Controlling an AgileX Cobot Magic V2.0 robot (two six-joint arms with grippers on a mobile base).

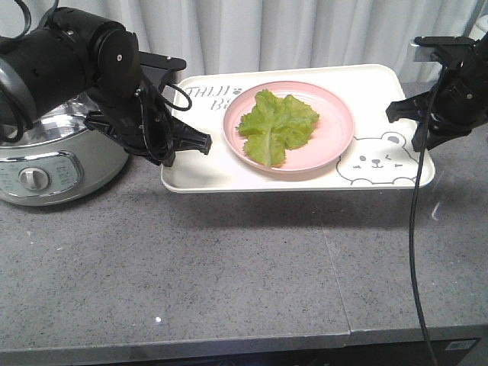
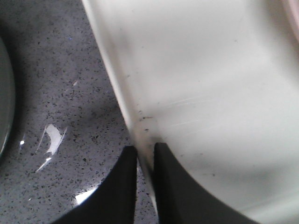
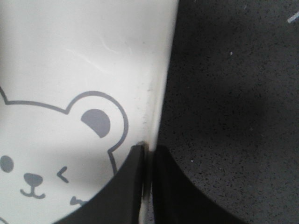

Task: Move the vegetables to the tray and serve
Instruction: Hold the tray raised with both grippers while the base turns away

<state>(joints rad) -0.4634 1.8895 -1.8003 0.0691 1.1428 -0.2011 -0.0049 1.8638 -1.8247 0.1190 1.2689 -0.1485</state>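
The left claw (image 2: 145,154) is pinching the left rim of the cream tray (image 1: 305,185). Its jaws are drawn narrow, with only the thin plastic lip between them, as the left wrist view is showing. The right claw (image 3: 148,151) is gripping the opposite rim in the same manner, closed down on the edge just beside the bear drawing (image 1: 381,160). The two grips are sitting on opposing short sides, and this is judged to be why the tray is riding level; a one-sided hold would be letting it sag or twist. A band of shadow is lying on the table (image 1: 229,259) below the tray's near edge, so the tray is appearing to be carried clear of the surface, though contact at the far edge cannot be ruled out. The lettuce leaf (image 1: 276,126) is lying flat in the round pink plate (image 1: 335,133), which is standing near the middle of the tray. The transfer is judged complete and the serving step in hand. The cooker (image 1: 46,164) is standing close beside the left arm and is presenting a collision risk to any leftward swing. Uneven motion between the arms is risking a sliding plate.
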